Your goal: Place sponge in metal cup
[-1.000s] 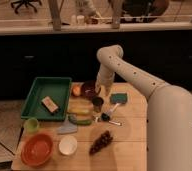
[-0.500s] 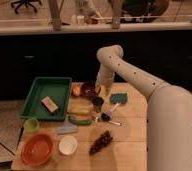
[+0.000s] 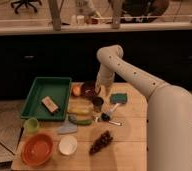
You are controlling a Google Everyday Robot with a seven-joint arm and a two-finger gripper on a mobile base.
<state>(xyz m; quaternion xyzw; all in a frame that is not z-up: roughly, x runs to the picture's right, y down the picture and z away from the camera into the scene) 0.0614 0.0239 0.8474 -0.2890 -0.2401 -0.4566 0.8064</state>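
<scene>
The teal-green sponge [image 3: 118, 98] lies flat on the wooden table [image 3: 129, 135] at its far right. The small dark grey metal cup [image 3: 97, 103] stands upright just left of the sponge, in front of the dark maroon bowl [image 3: 89, 89]. My gripper [image 3: 101, 90] hangs at the end of the white arm, above the table between the maroon bowl and the sponge, just behind the metal cup. It holds nothing that I can see.
A green tray [image 3: 36, 95] with a small brown block [image 3: 50, 104] sits at the left. A light green cup [image 3: 31, 125], orange bowl [image 3: 37, 148], white bowl [image 3: 67, 145], yellow item [image 3: 80, 108], utensils [image 3: 109, 116] and a pinecone-like object [image 3: 102, 142] crowd the table's middle and front.
</scene>
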